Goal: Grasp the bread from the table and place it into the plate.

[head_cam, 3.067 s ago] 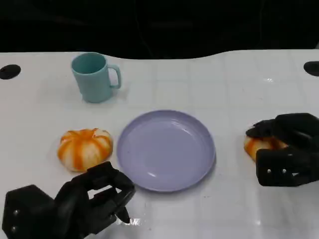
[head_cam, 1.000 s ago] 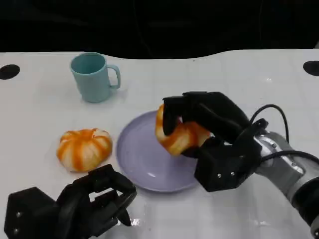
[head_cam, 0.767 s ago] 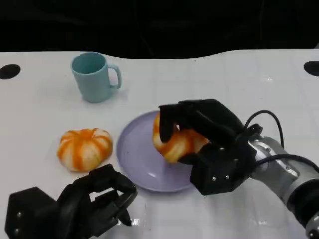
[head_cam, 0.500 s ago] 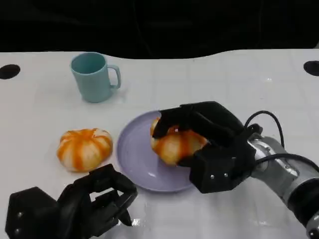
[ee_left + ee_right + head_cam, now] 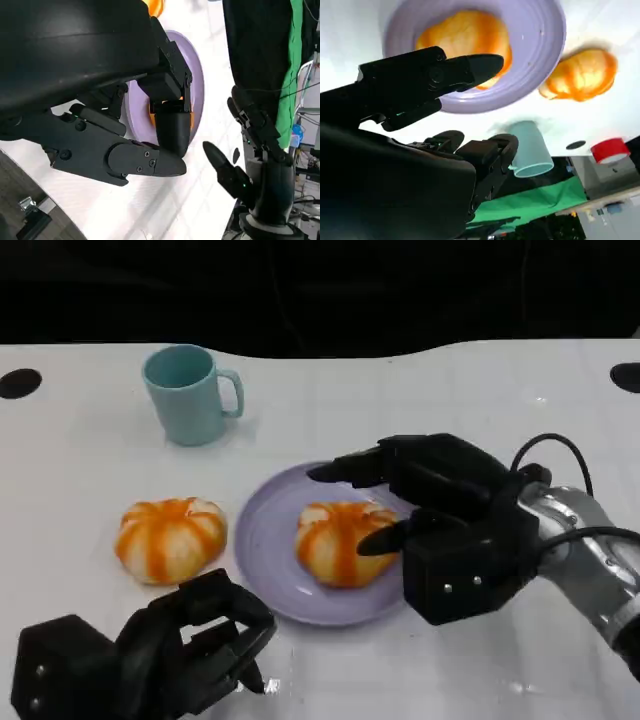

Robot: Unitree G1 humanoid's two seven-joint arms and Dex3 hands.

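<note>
An orange-and-white bread roll [image 5: 338, 541] lies in the lilac plate [image 5: 268, 540], right of its middle; the right wrist view shows the roll [image 5: 465, 37] on the plate [image 5: 540, 55] too. My right hand [image 5: 440, 520] is spread apart just right of that roll, fingers reaching past it on both sides without gripping it. A second roll [image 5: 170, 538] sits on the table left of the plate. My left hand [image 5: 170, 650] rests with curled fingers at the near left edge, holding nothing.
A teal mug [image 5: 190, 395] stands at the back left, handle toward the right. Black round holes [image 5: 20, 383] mark the far table corners. The white table [image 5: 480, 410] runs back to a dark edge.
My right hand carried the roll from the table's right side over the plate, lowered it onto the plate, and spread its fingers off it. The left hand and left roll have stayed put.
</note>
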